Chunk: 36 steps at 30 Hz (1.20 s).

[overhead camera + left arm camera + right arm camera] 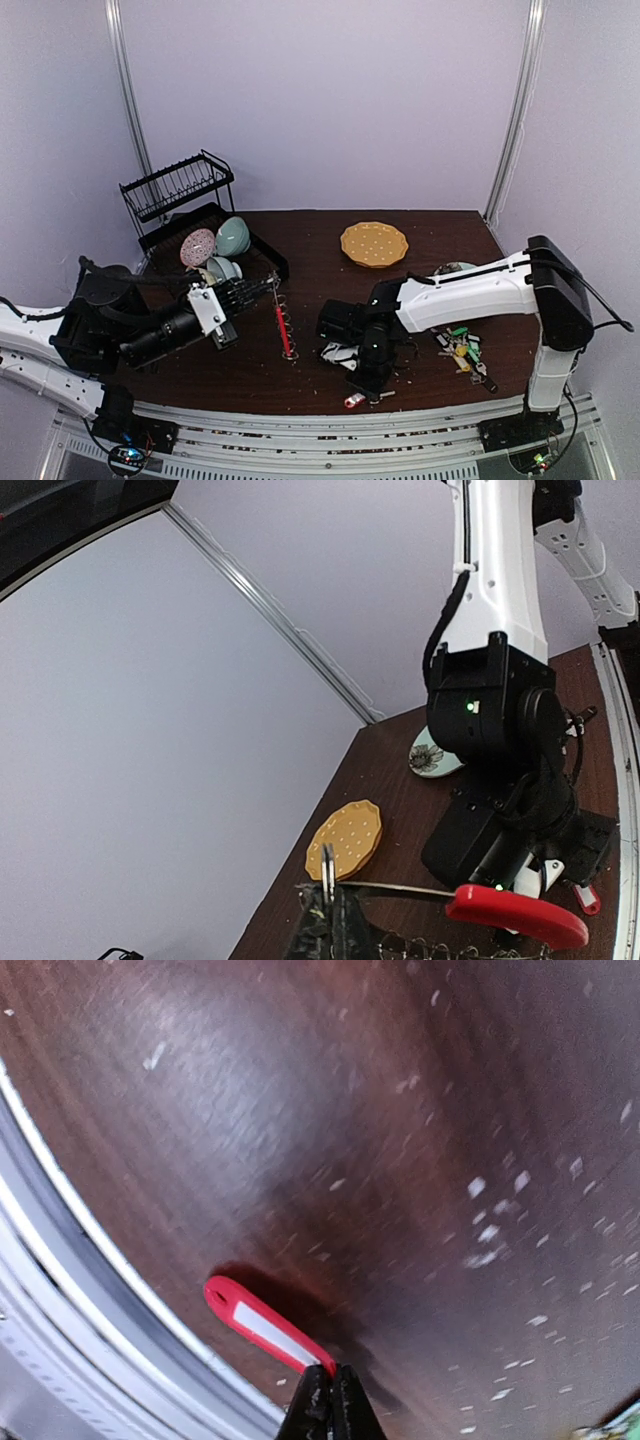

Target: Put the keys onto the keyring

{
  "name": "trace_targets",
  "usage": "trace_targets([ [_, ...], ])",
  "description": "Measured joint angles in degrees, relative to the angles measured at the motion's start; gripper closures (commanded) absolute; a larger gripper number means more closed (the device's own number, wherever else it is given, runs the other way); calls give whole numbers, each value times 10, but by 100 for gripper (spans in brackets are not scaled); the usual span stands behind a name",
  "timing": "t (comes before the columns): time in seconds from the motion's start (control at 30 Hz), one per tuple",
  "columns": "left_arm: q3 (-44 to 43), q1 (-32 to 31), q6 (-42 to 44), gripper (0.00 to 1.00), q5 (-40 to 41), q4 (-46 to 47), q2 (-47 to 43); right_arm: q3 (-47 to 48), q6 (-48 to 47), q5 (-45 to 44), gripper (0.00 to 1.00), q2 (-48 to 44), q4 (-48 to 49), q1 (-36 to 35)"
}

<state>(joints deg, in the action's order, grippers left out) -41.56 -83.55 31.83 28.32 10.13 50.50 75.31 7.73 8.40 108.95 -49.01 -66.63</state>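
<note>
From above, the left gripper point(258, 288) is clamped on the keyring point(284, 328), which it holds edge-on over the dark wooden surface point(320, 270). The right gripper point(368, 388) points down at a red-tagged key point(352, 402), and the other keys point(463, 350) lie heaped towards the right edge

Left wrist: the jaws are together on the keyring's thin metal band, with a glossy red plastic arc beyond and small wire loops below

Right wrist: the tips are pressed together, touching the end of the flat red tag with its white label. Whether they pinch it cannot be told. The wood is scuffed and flecked
</note>
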Motion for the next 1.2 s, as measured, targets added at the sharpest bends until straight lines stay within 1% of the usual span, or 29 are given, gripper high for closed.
trace_targets([
  [0.07,0,0,0,100,0,-3,0,33,-35,-30,89,20,-17,3],
  [0.2,0,0,0,100,0,-10,0,98,-94,-86,69,53,-25,27],
  [0.37,0,0,0,100,3,-12,-1,151,-135,-143,61,78,-17,76],
  [0.43,0,0,0,100,4,-12,-1,154,-136,-150,59,75,-6,95],
  [0.5,0,0,0,100,5,-13,-2,141,-125,-145,59,59,28,105],
  [0.57,0,0,0,100,6,-12,-3,96,-86,-121,57,20,82,112],
  [0.6,0,0,0,100,7,-12,-4,66,-55,-106,49,-6,113,114],
  [0.63,0,0,0,100,8,-12,-4,37,-27,-92,43,-28,142,116],
  [0.67,0,0,0,100,9,-12,-4,-11,10,-77,42,-60,197,115],
  [0.77,0,0,1,100,11,-12,-4,-137,97,-28,44,-128,330,105],
  [0.83,0,0,2,100,11,-12,-3,-181,133,-6,49,-132,395,99],
  [0.87,0,0,2,100,11,-12,-3,-196,140,5,55,-130,423,98],
  [0.9,0,0,2,100,11,-13,-3,-205,150,11,61,-127,441,99],
  [0.97,0,0,1,100,10,-13,-3,-216,158,27,66,-120,472,106],
  [1.1,0,0,1,100,11,-13,-3,-208,171,67,67,-82,515,120],
  [1.2,0,0,1,100,11,-13,-3,-205,169,85,65,-54,522,120],
])
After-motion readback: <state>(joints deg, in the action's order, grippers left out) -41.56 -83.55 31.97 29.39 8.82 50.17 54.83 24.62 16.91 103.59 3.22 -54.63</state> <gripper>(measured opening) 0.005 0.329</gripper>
